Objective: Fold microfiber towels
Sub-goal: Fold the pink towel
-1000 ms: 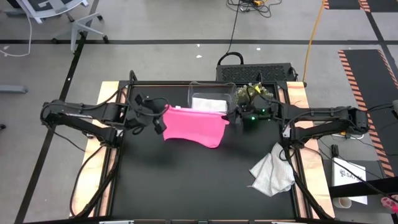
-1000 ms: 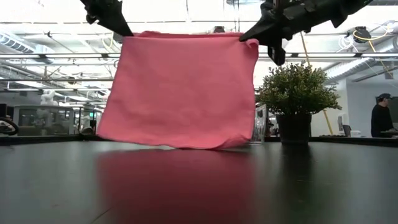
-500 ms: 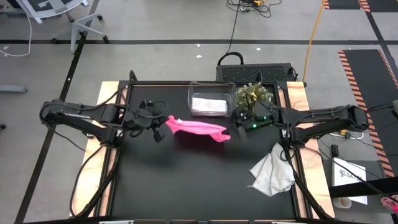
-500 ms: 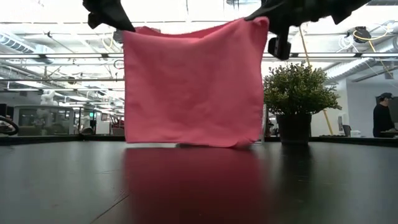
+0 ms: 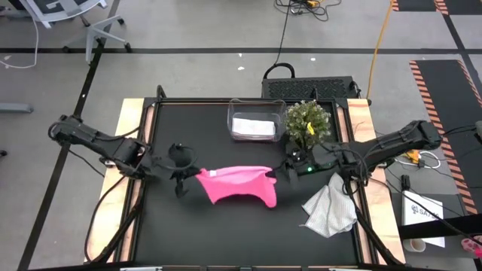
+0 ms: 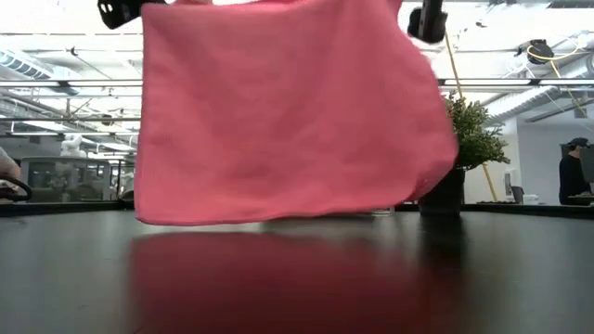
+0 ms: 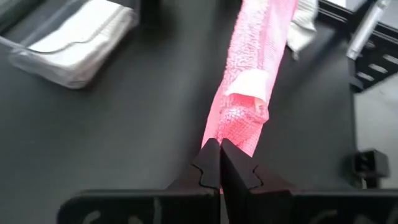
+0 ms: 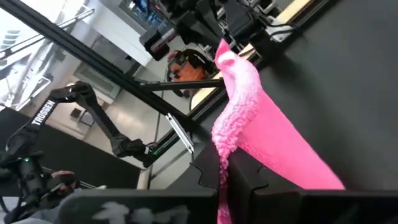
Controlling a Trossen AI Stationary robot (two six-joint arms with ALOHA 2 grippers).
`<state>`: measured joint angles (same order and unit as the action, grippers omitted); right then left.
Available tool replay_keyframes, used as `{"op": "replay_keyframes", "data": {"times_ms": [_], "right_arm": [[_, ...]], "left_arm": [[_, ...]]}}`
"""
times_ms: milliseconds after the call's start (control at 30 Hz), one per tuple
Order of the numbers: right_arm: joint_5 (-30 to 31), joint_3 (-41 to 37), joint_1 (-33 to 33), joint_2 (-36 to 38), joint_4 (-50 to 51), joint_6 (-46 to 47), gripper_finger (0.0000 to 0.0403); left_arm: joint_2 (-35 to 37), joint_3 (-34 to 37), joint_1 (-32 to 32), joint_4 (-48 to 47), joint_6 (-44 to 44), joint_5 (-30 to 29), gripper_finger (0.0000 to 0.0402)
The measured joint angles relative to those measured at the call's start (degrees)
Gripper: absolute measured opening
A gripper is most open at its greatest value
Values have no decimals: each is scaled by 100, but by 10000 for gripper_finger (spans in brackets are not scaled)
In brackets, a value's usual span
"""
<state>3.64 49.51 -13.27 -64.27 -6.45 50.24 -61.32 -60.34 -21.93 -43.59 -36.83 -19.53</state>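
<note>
**K:** Left gripper [image 5: 197, 175] pressed together on one top corner of the pink towel [image 5: 237, 185]. In the left wrist view we see the fingers [image 7: 211, 163] pinching the cloth edge.

**M:** Right gripper [image 5: 276, 172] likewise: clamped on the other top corner. Right wrist view shows pink cloth [image 8: 261, 134] squeezed between its fingers [image 8: 249, 171].

**K:** So we have the towel strung between both grippers above the middle of the table [image 5: 188, 241], nearer the front edge than the back. In the low view it hangs as a wide sheet [image 6: 288, 111], bottom hem just above the tabletop, or touching it; we cannot tell which.

**M:** Other towels?

**K:** One white towel [image 5: 330, 211] lies crumpled near the table's right edge, toward the front right corner, apart from the pink one. Another white towel [image 5: 254, 126] sits folded inside the clear bin [image 5: 232, 111] at the back edge.

**M:** Potted plant [image 5: 307, 120] stands just beside the bin on its right, also at the back edge. In the low view we see it half hidden behind the pink towel.

**K:** Person [image 6: 568, 172] in the room beyond the table, far right of the low view.
</note>
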Motion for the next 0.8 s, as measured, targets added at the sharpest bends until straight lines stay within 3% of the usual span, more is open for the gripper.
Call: {"op": "replay_keyframes", "data": {"times_ms": [133, 333, 600, 800], "right_arm": [[422, 276, -436, -397, 2, 9, 0], [520, 590, -1014, -1267, 19, 390, 0], [586, 1207, -1850, -2157, -349, 736, 0], [1532, 1991, -2422, -2384, -345, 301, 0]], "left_arm": [[-16, -2, -391, 4, -142, -1, 1], [-120, -9, -1065, 37, -944, -186, 0], [-868, -4, -1935, 180, -1885, -323, 0], [-1049, -7, -2050, 729, -1606, -297, 0]]}}
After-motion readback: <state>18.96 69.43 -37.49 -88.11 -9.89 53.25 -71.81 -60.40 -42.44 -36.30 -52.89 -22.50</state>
